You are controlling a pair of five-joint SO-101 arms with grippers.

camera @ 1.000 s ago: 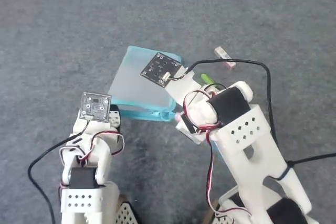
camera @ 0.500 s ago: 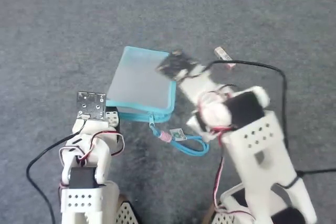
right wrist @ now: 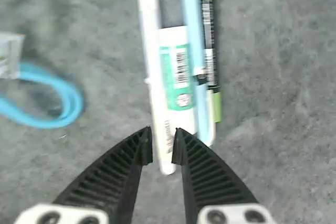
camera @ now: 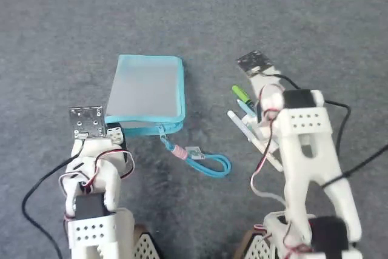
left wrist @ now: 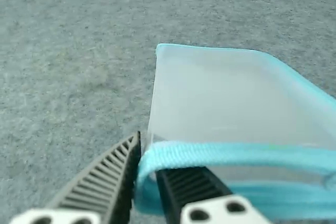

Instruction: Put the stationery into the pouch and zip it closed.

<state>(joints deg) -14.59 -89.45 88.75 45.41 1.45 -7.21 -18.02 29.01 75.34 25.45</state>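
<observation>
The translucent pouch [camera: 145, 89] with its light-blue zip edge lies flat left of centre. My left gripper [camera: 114, 130] is at its near left corner; the left wrist view has that gripper [left wrist: 147, 174] shut on the blue edge band of the pouch [left wrist: 226, 98]. I cannot tell whether the zip is open. The stationery [camera: 242, 110] lies bundled to the right, partly under the right arm [camera: 297, 119]. My right gripper [right wrist: 163, 132] hovers over one end of it, jaws a narrow slit apart. There I see a white pen [right wrist: 152, 51], a light-blue pen [right wrist: 190, 24] and a green marker [right wrist: 208, 40].
A blue wrist strap [camera: 209, 163] trails from the zip pull across the grey felt between the pouch and the stationery, and its loop [right wrist: 58, 114] lies beside the pens. The grey mat runs on beyond the pouch.
The right arm left the pouch and swung right over the stationery. The pouch slid left and settled flat, the strap now lies loose, and the left arm shifted left with the pouch's edge.
</observation>
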